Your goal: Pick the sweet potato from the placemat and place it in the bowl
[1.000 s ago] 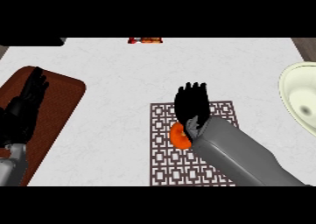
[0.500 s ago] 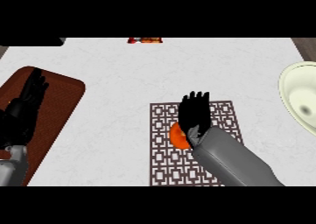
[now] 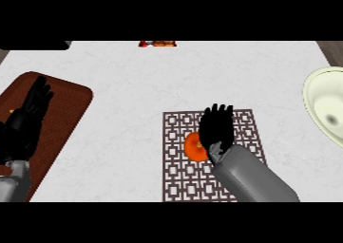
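An orange sweet potato (image 3: 194,146) lies on the brown lattice placemat (image 3: 177,178) in the middle of the counter. My right hand (image 3: 216,128) hovers just right of it and partly covers it, fingers straight and pointing away from me, open. The cream bowl (image 3: 328,111) sits at the right edge, cut off by the frame. My left hand (image 3: 28,116) rests open over the dark brown board at the left, fingers up.
A dark brown board (image 3: 65,102) lies at the left of the white counter. A small red and orange object (image 3: 157,44) sits at the far edge. A dark shape (image 3: 33,45) fills the far left corner.
My right hand has drawn back toward me along the placemat and now sits lower beside the sweet potato. The left hand has not moved.
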`<act>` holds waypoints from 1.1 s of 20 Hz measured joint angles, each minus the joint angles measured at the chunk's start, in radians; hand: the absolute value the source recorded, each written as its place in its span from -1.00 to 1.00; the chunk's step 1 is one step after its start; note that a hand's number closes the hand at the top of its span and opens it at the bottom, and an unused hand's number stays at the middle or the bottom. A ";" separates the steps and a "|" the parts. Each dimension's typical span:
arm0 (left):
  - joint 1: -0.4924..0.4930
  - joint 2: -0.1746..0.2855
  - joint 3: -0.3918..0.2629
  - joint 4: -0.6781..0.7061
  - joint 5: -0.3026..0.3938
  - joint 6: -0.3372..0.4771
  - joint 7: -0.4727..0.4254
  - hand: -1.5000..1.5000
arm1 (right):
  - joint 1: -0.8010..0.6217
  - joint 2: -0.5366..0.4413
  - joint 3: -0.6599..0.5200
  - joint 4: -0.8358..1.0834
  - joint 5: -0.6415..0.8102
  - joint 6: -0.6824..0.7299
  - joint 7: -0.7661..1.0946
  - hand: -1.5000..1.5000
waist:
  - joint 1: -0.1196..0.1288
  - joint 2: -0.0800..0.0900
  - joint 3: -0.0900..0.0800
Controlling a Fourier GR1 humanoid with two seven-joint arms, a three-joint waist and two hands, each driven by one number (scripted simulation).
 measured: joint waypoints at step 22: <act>-0.002 -0.051 0.066 -0.017 -0.054 -0.070 0.026 0.00 | -0.009 0.050 -0.128 0.198 0.181 -0.154 -0.219 1.00 | 0.001 -0.015 -0.010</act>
